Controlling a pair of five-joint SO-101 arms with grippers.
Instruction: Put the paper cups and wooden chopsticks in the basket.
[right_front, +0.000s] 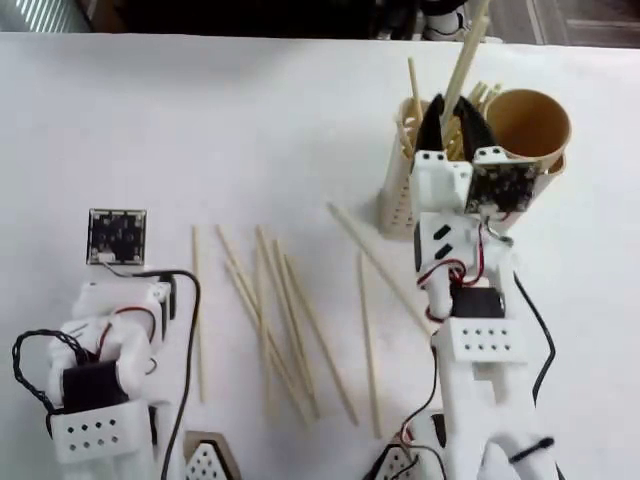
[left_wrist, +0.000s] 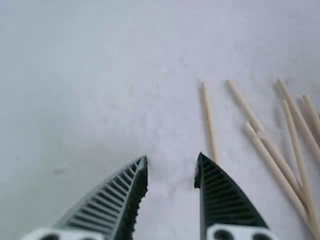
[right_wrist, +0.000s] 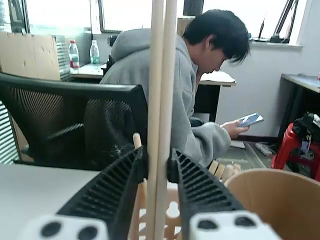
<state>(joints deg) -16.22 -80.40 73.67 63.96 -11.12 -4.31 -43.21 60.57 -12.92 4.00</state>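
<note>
The right claw (right_wrist: 157, 157) is clamped on a pair of pale wooden chopsticks (right_wrist: 160, 75). They stand upright side by side, long axis vertical, with their upper ends well above the claw. They are held over the tall cream perforated basket (right_front: 398, 195) at the far right of the white bench (right_front: 200, 120). More sticks stand in the basket. A tan paper cup (right_front: 528, 125), mouth up, sits right against the basket's right side; whether it is inside cannot be told.

The loose wooden chopsticks (right_front: 270, 320) lie flat mid-bench, mostly pointing near to far. A few cross, and one slants toward the basket's foot. The far left of the bench is open.

The left claw (left_wrist: 171, 167) is partly open just above bare bench at the near left, with the loose sticks to its right.
</note>
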